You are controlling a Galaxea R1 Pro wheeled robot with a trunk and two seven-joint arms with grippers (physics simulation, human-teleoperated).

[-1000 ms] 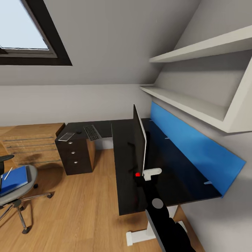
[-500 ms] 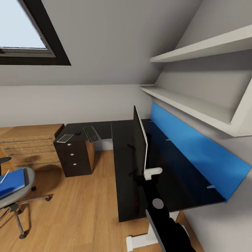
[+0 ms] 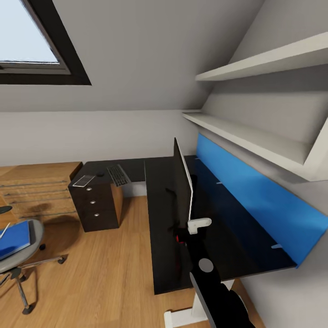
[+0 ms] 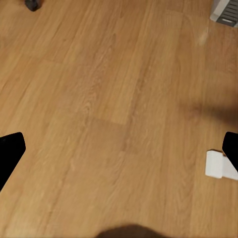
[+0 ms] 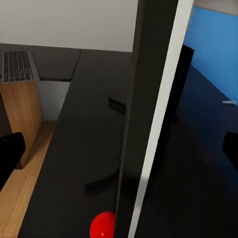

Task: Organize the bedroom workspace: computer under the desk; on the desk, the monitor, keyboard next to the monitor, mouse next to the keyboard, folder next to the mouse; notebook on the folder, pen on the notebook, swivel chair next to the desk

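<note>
The monitor (image 3: 182,182) stands edge-on on the black desk (image 3: 159,237). My right gripper (image 3: 184,233) is at its near end, open, and in the right wrist view the right gripper (image 5: 119,148) has its fingers on either side of the monitor (image 5: 148,99). The keyboard (image 3: 118,174) and the mouse (image 3: 99,174) lie on the desk's far wing, beside a flat grey pad (image 3: 84,181). At the left edge the blue folder (image 3: 13,237) rests on the swivel chair (image 3: 27,248). My left gripper (image 4: 119,153) hangs open over the wooden floor.
Two white shelves (image 3: 246,132) jut out above the blue back panel (image 3: 246,196). A wooden chest (image 3: 36,187) stands beside the dark drawers (image 3: 95,202). A white desk foot (image 4: 218,165) and a light-grey slatted corner (image 4: 225,10), perhaps the computer, lie on the floor.
The whole picture has slid a little to the left, so the camera has turned; the chair now sits further toward the left edge. My right gripper stays at the monitor's near end.
</note>
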